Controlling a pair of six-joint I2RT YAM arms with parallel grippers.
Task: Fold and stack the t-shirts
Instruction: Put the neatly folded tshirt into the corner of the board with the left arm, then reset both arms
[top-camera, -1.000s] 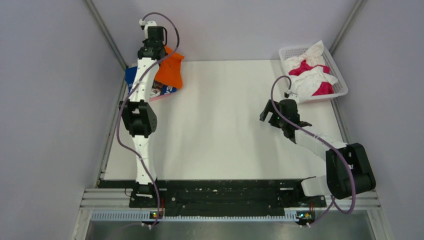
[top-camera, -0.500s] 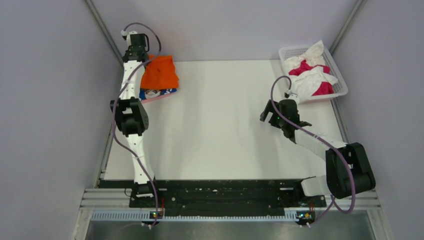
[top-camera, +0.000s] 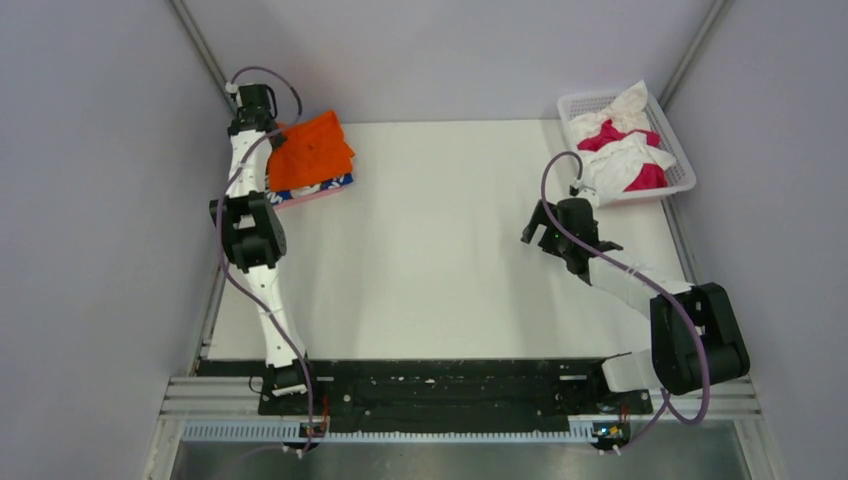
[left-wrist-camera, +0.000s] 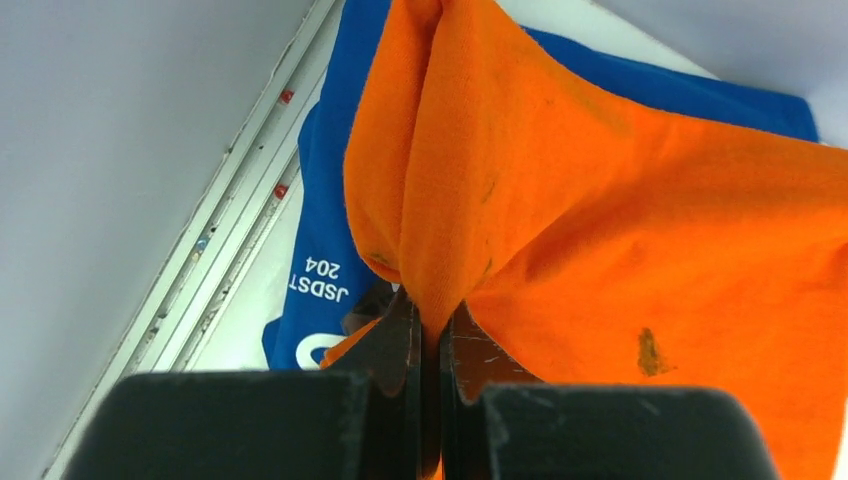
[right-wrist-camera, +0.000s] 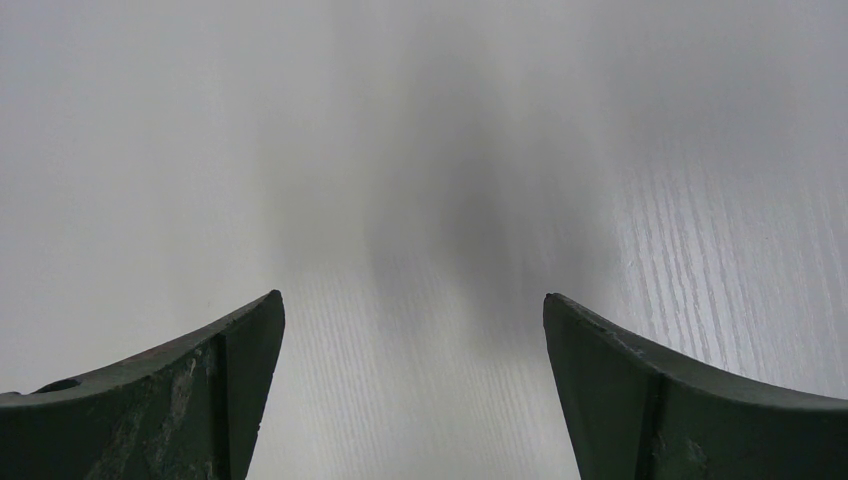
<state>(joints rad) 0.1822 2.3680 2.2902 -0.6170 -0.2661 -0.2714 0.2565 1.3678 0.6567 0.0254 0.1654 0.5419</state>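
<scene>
T-shirts sit at two far spots on the table (top-camera: 450, 260). Nearest, at centre right, the right gripper (right-wrist-camera: 414, 305) hangs over bare tabletop, jaws released and spread wide. Farther, at upper left, the left gripper (left-wrist-camera: 428, 325) is clenched on a fold of the orange t-shirt (top-camera: 310, 150), which lies over the blue t-shirt (left-wrist-camera: 325, 225). Farthest, at upper right, white and magenta t-shirts (top-camera: 625, 160), apparently crumpled, fill the basket (top-camera: 575, 108).

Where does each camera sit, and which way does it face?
Top external: above, behind the bases, facing down on the table; left arm and right arm show whole.
Left wrist: faces along shut left gripper, pinching the orange t-shirt over the blue t-shirt.
Right wrist: faces down at bare table; open right gripper shows.
Shared: top and left wrist show both t-shirts.
</scene>
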